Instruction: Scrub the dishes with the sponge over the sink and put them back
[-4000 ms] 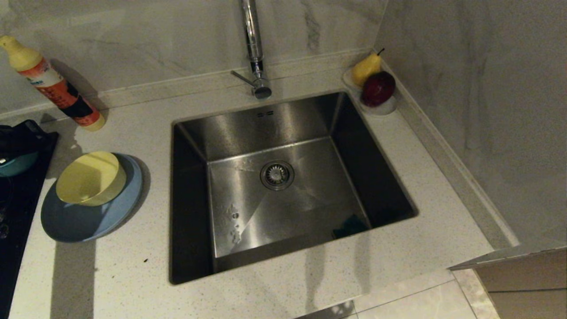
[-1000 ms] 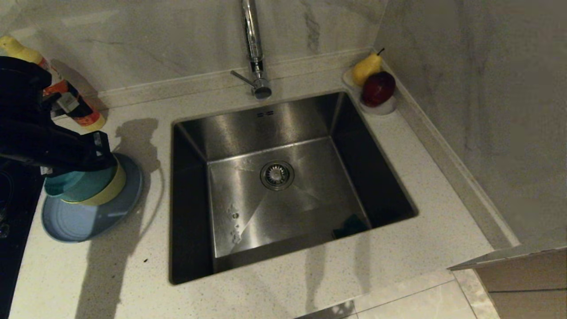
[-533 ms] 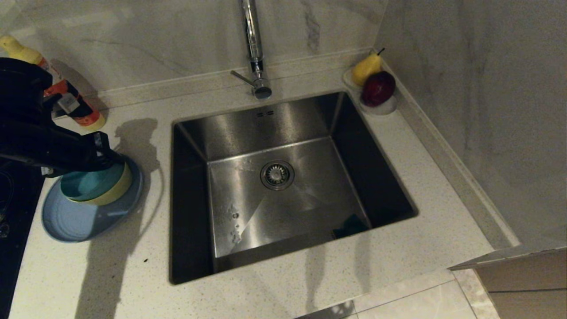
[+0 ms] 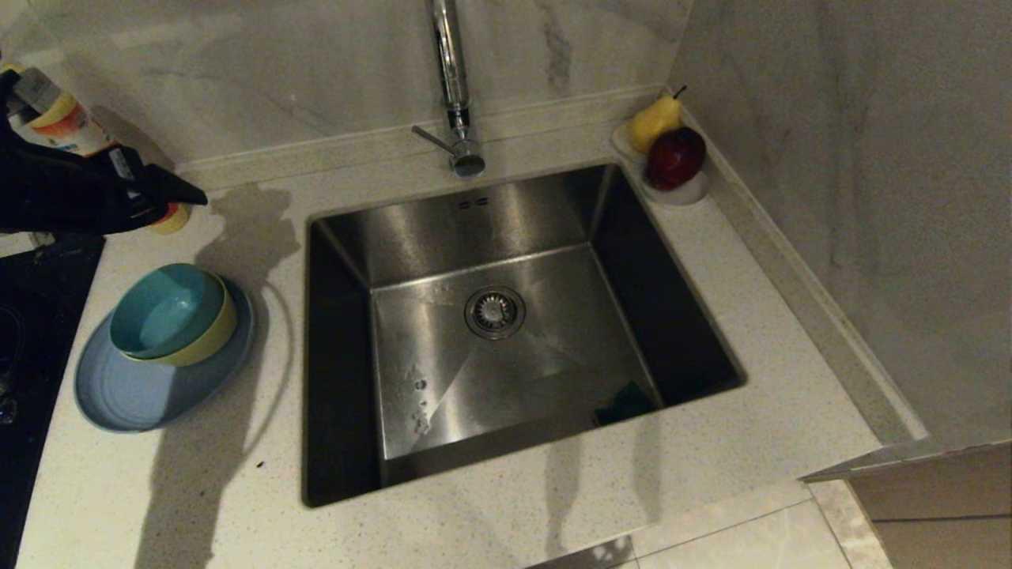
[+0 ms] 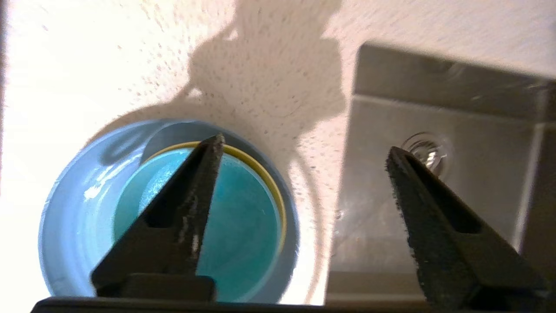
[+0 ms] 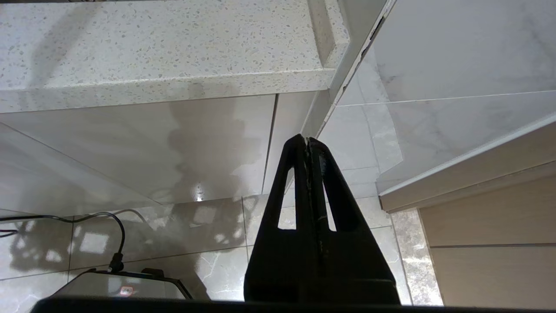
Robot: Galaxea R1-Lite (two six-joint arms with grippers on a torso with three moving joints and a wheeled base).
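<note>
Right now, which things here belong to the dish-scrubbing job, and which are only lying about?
Job: teal bowl nested in yellow bowl, on the plate; sponge in the sink; left gripper, open above the stack.

Lying about: bottle, pear, red fruit, tap.

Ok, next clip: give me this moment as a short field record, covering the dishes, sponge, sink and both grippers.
dishes: teal bowl nested in yellow bowl, both on light-blue plate, on the counter left of the sink
sponge: dark green shape in the sink's near right corner
sink: steel basin, no dish in it
left gripper: open, holding nothing, above the counter near the dish stack
right gripper: shut, holding nothing, parked in front of the counter edge
other: soap bottle, fruit dish at back right
</note>
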